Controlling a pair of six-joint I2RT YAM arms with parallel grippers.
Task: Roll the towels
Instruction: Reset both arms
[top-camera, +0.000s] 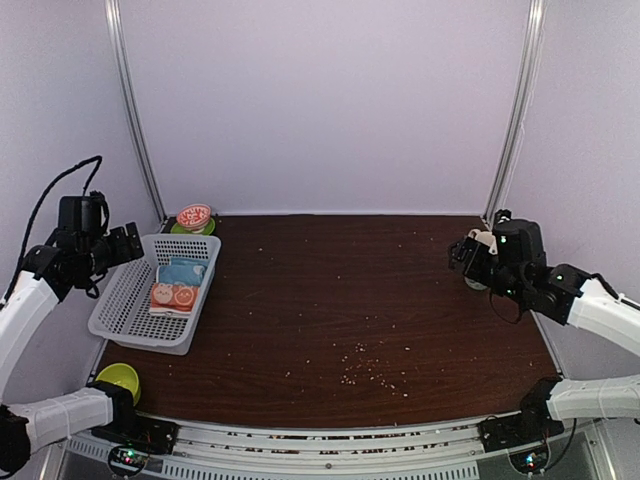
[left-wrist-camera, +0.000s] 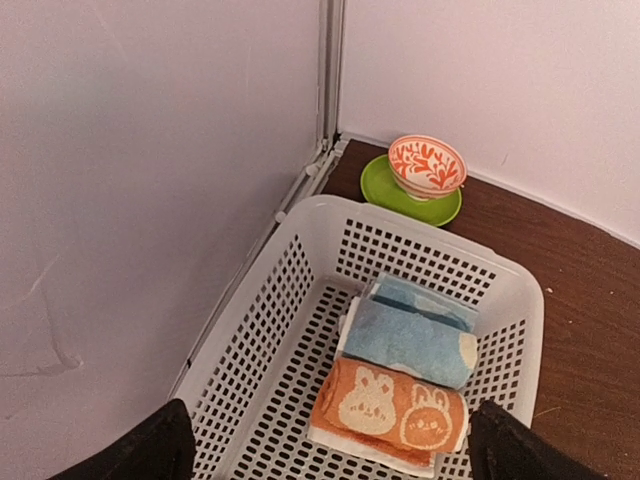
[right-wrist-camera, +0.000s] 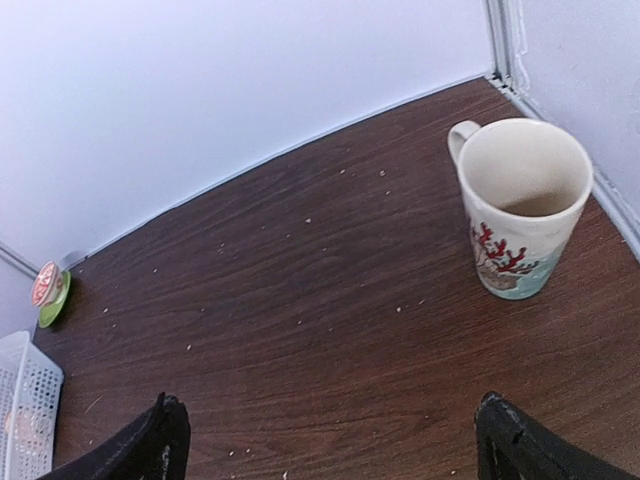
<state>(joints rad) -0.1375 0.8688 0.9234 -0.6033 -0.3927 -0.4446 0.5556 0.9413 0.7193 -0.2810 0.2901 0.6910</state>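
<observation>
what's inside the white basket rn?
In the basket: two rolled towels, touching, the light blue towel behind, the orange rabbit-print towel in front. The floor under them is covered.

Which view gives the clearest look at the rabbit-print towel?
Left wrist: the rabbit-print towel lies rolled in the white basket, its rabbits plain. Top external shows it only as a small orange patch. Right wrist catches just the basket's corner, no towel.
</observation>
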